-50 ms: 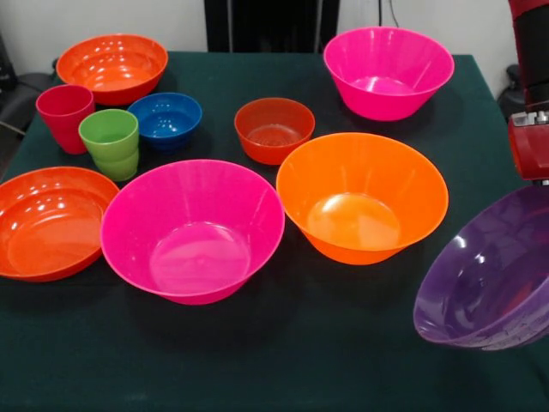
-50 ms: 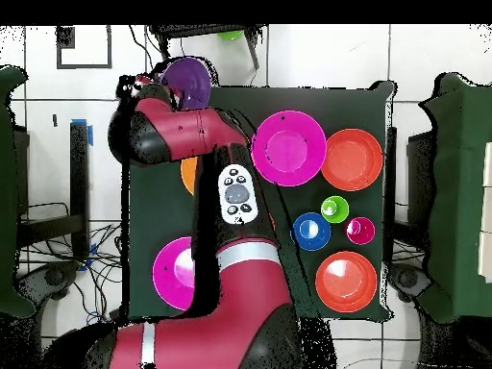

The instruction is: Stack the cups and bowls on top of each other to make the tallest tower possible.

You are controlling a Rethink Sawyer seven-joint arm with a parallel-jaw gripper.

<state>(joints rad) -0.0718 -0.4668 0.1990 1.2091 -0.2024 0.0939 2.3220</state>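
Standing upright and unstacked on the green table (image 1: 300, 360) are seven bowls and two cups. In the front view, a shallow red-orange bowl (image 1: 47, 221) is seen at the left edge, with a large hot pink bowl (image 1: 193, 230) touching its rim and a large orange bowl (image 1: 362, 196) just beside that one. Behind these, a small red-orange bowl (image 1: 274, 129) and a small blue bowl (image 1: 165, 119) are placed. The lime green cup (image 1: 110, 142) is set just beside the blue bowl, and the red cup (image 1: 65, 116) stands close behind it. A second shallow red-orange bowl (image 1: 112, 67) and a second hot pink bowl (image 1: 388, 71) occupy the far corners.

The purple bowl (image 1: 489, 273) is seen tilted and raised above the table at the right edge, below the red arm (image 1: 530, 103). The gripper is clamped on the bowl.

No tower is found on the table. In the overhead view, the purple bowl (image 2: 187, 82) is held over the table's corner, and a white tiled floor (image 2: 317, 58) surrounds the table.
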